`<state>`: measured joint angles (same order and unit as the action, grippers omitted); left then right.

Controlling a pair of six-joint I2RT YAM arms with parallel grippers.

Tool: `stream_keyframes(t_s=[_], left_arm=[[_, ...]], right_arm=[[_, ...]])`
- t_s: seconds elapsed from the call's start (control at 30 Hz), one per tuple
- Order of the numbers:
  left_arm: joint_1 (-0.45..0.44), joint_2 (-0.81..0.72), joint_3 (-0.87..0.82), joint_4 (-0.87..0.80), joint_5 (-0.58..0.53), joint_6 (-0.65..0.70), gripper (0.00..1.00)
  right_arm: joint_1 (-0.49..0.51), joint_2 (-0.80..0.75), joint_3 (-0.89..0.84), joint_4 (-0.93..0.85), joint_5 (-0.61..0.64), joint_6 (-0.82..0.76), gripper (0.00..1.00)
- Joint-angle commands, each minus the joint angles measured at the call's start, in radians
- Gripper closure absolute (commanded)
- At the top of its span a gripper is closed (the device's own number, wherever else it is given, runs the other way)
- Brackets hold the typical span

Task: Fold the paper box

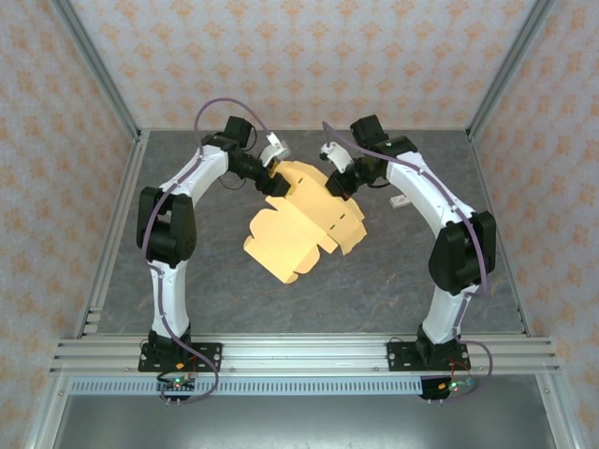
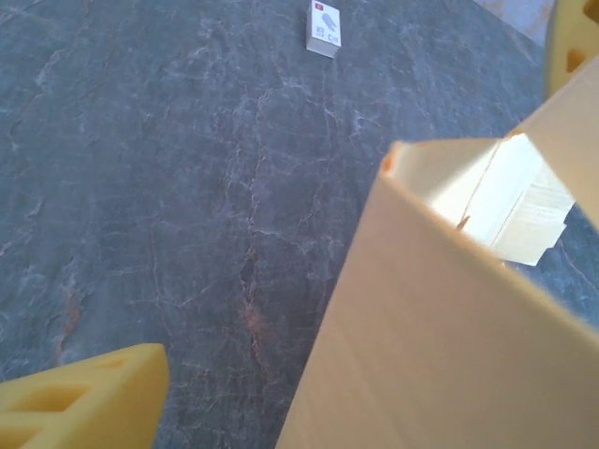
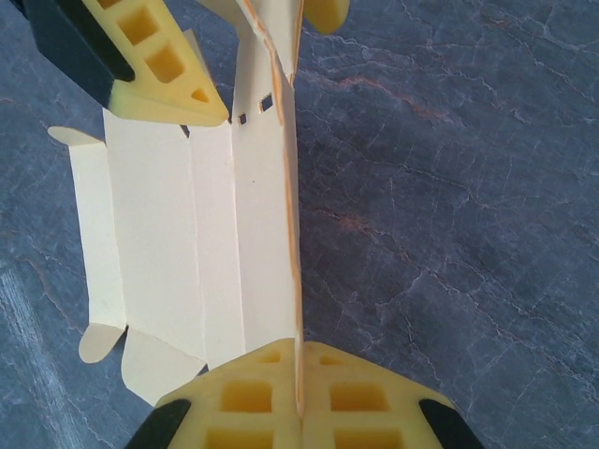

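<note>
The paper box (image 1: 304,220), a light orange-tan die-cut cardboard sheet, rests partly on the table with one side raised, one fold clenched between the fingers of the right gripper (image 3: 299,374). The left gripper (image 1: 278,171) straddles another panel, fingers spread, seemingly not touching. Probably an early fold: next, close there and crease.

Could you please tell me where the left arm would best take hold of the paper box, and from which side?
Probably its raised upper edge, from the left, close to the right gripper pinching the same edge. The paper box is a thin sheet held up on one side, so the left gripper's open fingers can straddle that free edge.
</note>
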<state>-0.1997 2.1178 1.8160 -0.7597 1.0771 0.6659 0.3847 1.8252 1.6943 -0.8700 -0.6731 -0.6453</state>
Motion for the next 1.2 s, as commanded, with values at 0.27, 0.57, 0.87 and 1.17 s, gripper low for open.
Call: stream_keyframes(t_s=[0.27,0.57,0.87,1.17], left_arm=[[-0.008,0.000,0.060,-0.134,0.080,0.036,0.78],[-0.007,0.024,0.110,-0.148,0.057,-0.056,0.95],[0.002,0.071,0.165,-0.176,0.047,-0.115,0.96],[0.026,0.032,0.097,-0.098,0.001,-0.165,0.70]], right_arm=[[0.022,-0.082,-0.072,0.153,0.195,0.033,1.00],[0.203,-0.125,-0.199,0.352,0.710,-0.039,1.00],[0.352,-0.110,-0.335,0.619,1.071,-0.167,1.00],[0.279,-0.131,-0.297,0.450,0.742,-0.026,1.00]])
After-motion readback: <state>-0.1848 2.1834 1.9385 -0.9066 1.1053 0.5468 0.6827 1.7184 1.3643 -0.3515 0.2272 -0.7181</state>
